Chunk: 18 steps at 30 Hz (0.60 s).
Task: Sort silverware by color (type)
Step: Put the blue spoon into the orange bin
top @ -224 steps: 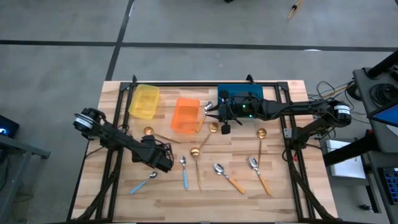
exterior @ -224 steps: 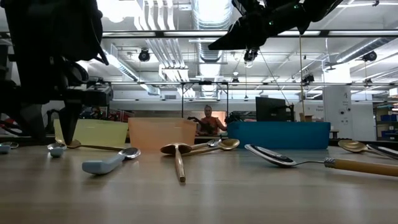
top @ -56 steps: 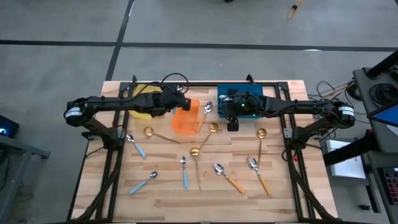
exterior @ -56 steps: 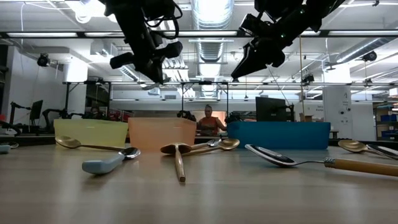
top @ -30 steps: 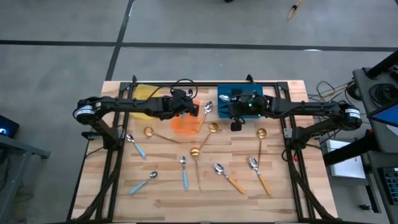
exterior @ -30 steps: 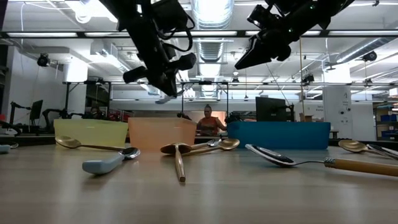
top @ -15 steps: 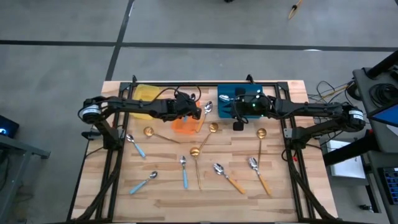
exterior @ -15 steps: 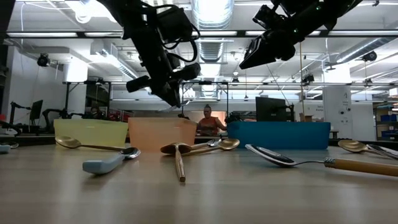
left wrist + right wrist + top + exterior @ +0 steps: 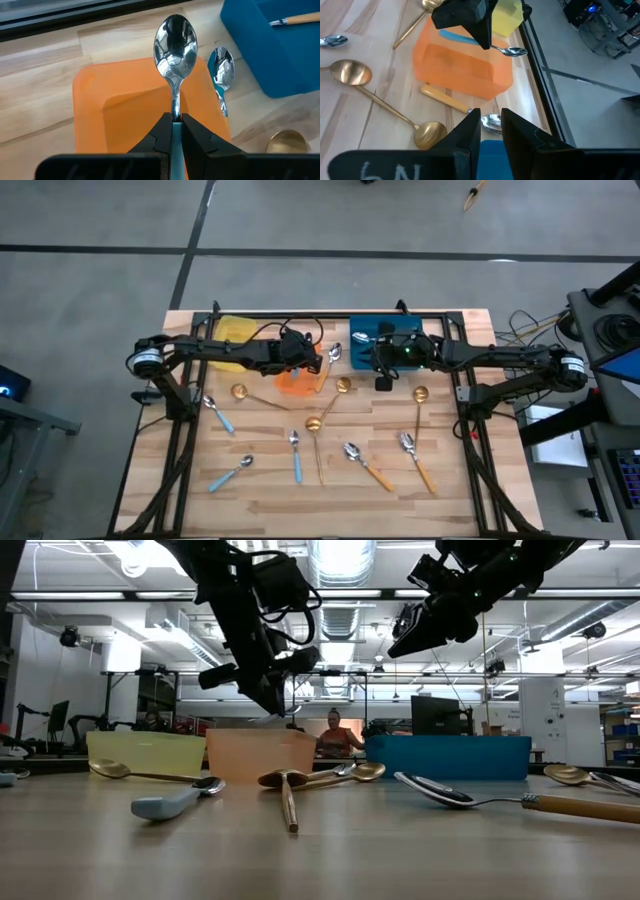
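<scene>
My left gripper (image 9: 175,120) hangs over the orange bin (image 9: 297,370), shut on a spoon (image 9: 175,45) with a silver bowl and a light-blue handle (image 9: 452,35). My right gripper (image 9: 490,127) hovers at the blue bin's (image 9: 388,330) left end, its fingers a narrow gap apart with nothing between them. Another spoon (image 9: 333,358) lies against the orange bin's right side. An orange-handled spoon (image 9: 295,19) lies in the blue bin. Blue-handled (image 9: 218,415), gold (image 9: 318,440) and orange-handled (image 9: 365,465) spoons lie on the table's near half. My left gripper pinches the spoon between its two fingers at the thin neck (image 9: 175,107), where the silver meets the blue handle. The fingers slant down from the table's left. The spoon is lifted clear above the orange bin, roughly level, bowl ahead of the fingertips and handle behind.
A yellow bin (image 9: 232,340) stands left of the orange one along the far edge. Black frame rails (image 9: 180,430) run down both sides of the table. Bare wood lies between the bins and the row of spoons.
My left gripper has risen over the orange bin and edged toward the table's right with the spoon, which stays about level in the hold. It has kept still over the last half second.
</scene>
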Motion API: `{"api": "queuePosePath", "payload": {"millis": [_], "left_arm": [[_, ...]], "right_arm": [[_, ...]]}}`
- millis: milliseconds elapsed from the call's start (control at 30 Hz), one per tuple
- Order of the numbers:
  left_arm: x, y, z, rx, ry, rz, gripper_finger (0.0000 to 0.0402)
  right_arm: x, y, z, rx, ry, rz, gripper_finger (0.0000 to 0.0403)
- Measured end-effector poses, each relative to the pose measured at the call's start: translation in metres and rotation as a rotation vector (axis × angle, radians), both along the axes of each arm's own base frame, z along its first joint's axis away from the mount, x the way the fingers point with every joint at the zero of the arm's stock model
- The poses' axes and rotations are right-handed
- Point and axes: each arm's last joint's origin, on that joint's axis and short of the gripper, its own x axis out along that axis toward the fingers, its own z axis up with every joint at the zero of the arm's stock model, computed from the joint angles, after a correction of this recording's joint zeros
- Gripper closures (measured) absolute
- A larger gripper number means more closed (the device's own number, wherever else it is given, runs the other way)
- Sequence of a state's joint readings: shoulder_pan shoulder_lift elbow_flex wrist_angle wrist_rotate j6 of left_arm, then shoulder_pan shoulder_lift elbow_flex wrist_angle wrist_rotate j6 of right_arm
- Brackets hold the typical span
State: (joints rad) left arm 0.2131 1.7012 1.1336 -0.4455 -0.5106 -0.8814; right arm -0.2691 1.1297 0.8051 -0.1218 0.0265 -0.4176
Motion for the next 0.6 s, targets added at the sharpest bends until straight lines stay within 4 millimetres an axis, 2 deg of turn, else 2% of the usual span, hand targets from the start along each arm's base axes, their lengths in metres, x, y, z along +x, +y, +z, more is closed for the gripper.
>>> {"api": "queuePosePath", "payload": {"millis": [600], "left_arm": [[-0.0010, -0.0088, -0.0079, -0.028, 0.037, 0.011, 0.0394]], "right_arm": [[0.0000, 0.0000, -0.0007, 0.009, 0.001, -0.005, 0.0335]]}}
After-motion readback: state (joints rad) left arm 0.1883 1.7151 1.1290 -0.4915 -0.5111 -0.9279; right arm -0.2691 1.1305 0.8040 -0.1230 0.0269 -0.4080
